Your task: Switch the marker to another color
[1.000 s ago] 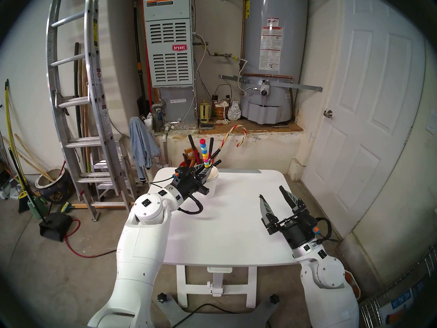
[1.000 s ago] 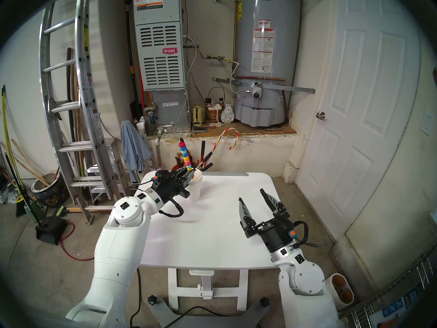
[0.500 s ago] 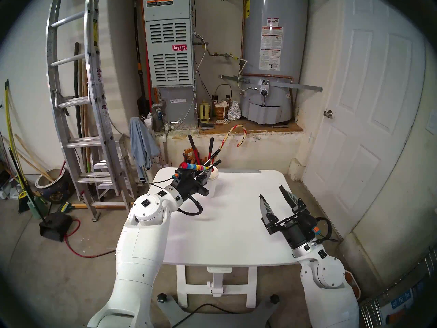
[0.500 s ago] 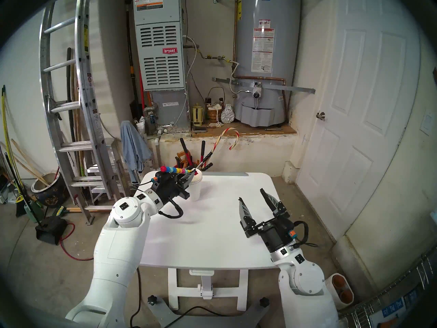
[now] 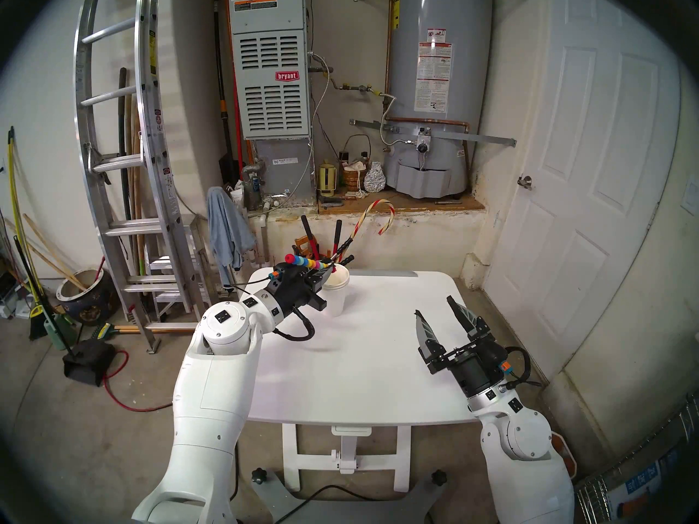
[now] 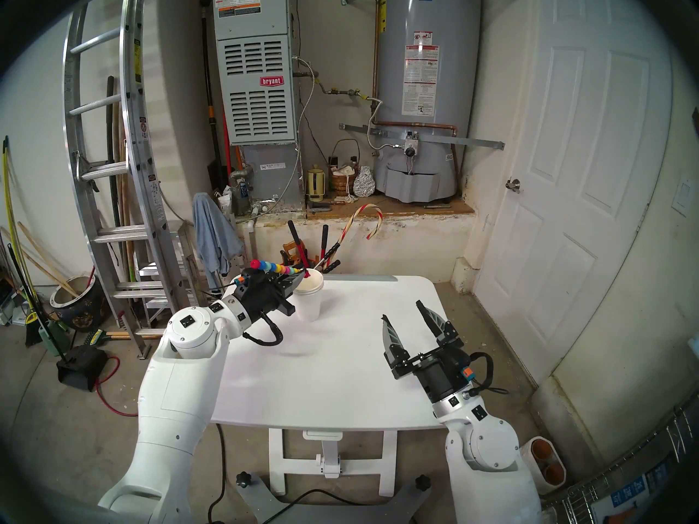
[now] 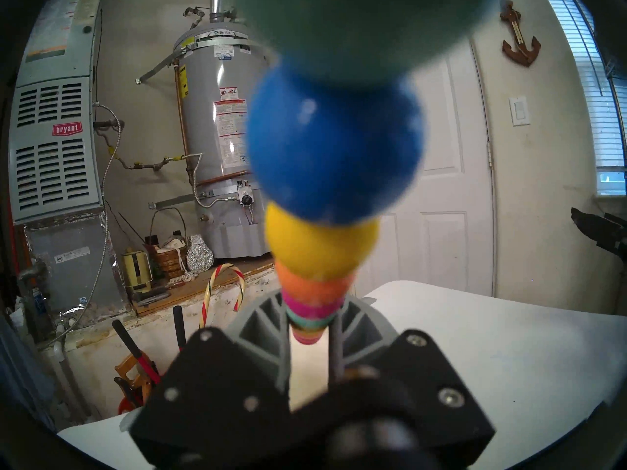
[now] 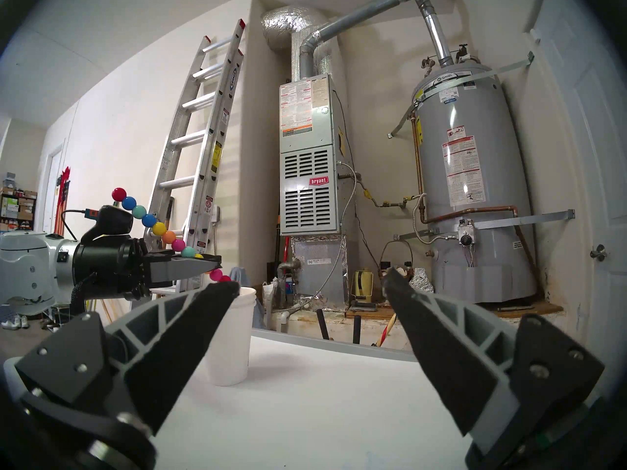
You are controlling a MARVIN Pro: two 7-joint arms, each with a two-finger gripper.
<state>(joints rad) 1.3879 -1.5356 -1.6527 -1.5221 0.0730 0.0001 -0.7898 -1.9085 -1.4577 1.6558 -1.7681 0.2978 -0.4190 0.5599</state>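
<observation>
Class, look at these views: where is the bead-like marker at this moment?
The marker sits at the table's far left in the head views, pinched near its lower end by the left gripper, slanting back over the wrist with its lower tip just above the white paper cup.

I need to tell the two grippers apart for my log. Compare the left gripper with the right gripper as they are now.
The left gripper is shut on the marker, above the white cup; the right gripper is open and holds nothing. The left gripper sits at the far left of the table; the right gripper hangs over its near right side. Both have grey ribbed fingers on black mounts.
</observation>
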